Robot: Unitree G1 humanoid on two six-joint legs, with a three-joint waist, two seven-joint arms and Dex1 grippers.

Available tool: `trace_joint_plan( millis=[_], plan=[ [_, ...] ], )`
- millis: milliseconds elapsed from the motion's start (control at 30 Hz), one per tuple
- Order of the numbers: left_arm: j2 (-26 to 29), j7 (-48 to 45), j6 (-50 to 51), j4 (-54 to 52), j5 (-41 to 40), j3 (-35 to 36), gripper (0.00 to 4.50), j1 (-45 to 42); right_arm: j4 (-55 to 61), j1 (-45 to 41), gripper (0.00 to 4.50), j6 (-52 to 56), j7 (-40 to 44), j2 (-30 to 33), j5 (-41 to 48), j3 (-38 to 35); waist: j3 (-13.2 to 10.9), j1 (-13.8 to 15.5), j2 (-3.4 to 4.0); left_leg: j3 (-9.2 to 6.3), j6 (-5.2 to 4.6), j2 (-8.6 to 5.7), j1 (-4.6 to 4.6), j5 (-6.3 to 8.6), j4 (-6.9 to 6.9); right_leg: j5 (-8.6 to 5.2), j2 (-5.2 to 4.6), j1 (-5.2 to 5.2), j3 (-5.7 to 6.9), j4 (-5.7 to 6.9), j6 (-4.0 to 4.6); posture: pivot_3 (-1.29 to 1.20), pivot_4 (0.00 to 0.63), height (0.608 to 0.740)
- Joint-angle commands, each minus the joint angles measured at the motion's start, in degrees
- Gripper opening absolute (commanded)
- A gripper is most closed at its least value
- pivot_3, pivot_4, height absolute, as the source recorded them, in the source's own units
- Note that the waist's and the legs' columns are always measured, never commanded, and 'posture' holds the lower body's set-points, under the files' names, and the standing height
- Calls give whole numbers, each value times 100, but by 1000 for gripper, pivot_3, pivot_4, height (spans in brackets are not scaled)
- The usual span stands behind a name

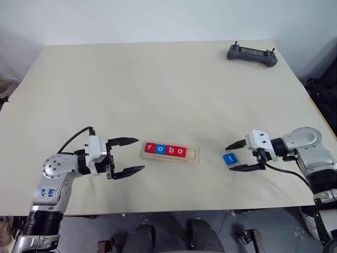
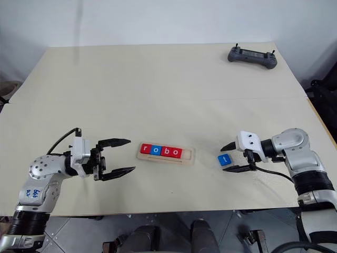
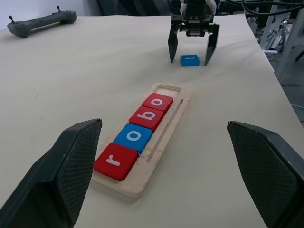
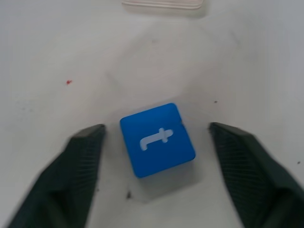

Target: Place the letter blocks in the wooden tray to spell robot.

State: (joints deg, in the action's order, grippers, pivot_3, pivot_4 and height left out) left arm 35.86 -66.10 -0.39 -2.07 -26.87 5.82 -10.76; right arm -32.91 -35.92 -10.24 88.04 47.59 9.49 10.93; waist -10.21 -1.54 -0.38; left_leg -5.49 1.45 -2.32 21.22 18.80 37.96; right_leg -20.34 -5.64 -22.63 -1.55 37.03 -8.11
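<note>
Now the step in hand looks to be the pickup of the last tile: the small flat blue square block with a white "t" (image 4: 157, 140) lies flat on the pale tabletop (image 1: 158, 84), to the right of the long narrow pale-wood tray (image 1: 197, 155) and apart from it. The right gripper (image 1: 241, 156) straddles this block with its two black fingers spread, one on each side and neither touching it in the right wrist view. To do it well, the block should sit midway between the fingers before they close, and they should meet two opposite flat edges squarely, low enough that the thin tile does not tip or skid. The tray already holds four blocks in a row, touching one another: a red "r" tile (image 3: 115, 161), a blue "o" tile (image 3: 133, 137), a red "b" tile (image 3: 147, 117) and a red "o" tile (image 3: 157, 101), filling it from its left end; the bare slot at its right end is where the "t" belongs. The left gripper (image 1: 127, 156) waits just left of the tray, fingers spread and empty. A grey handheld controller (image 1: 252, 54) rests at the far right.
</note>
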Motion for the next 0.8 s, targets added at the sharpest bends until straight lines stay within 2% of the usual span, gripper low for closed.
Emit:
trace_joint_plan(
  millis=[33, 100, 400, 533, 667, 800],
  plan=[
    [13, -28, -45, -171, -106, 84, 4500, -24, -276, -111, 2224, -110, 444, -73, -106, 128, 0, 0, 0, 0, 0, -1, 0, 0, 1, 0, 0, 1, 0, 0, 0, 0, 150, 740],
    [17, -39, -55, -156, -102, 89, 4500, -38, -336, -125, 1502, -94, 446, -53, -97, 192, 0, -1, 0, 0, 0, -1, 0, 0, 1, 0, 0, 1, 1, 0, 0, 0, 150, 740],
    [-1, -63, -110, -72, -71, 75, 4500, -80, 517, -12, 1472, 509, 315, 24, 362, -123, 0, 0, 1, -2, 1, -1, 0, 0, 2, 0, 0, 2, 2, 0, 0, 0, 150, 740],
    [-29, -60, -130, -27, -61, 57, 4500, -80, 1677, 139, 1472, 1628, -39, 20, 827, -312, -2, -1, 3, -3, 1, -1, 3, 0, 2, 0, -2, 0, 2, 0, 0, 0, 150, 740],
    [-63, -43, -141, -7, -41, 29, 4500, -67, 2821, 161, 1472, 3071, -773, -128, 934, -223, -2, 14, 3, -7, 2, 0, 4, 1, 2, 0, -3, -1, 3, 0, 0, 0, 150, 740],
    [-103, -35, -148, 20, -17, 5, 4500, -80, 3258, 31, 1472, 3931, -1479, -426, 711, -18, -2, 23, 3, -8, 2, -3, 6, 1, 3, 0, -5, -1, 3, -1, 0, 0, 150, 740]
  ],
)
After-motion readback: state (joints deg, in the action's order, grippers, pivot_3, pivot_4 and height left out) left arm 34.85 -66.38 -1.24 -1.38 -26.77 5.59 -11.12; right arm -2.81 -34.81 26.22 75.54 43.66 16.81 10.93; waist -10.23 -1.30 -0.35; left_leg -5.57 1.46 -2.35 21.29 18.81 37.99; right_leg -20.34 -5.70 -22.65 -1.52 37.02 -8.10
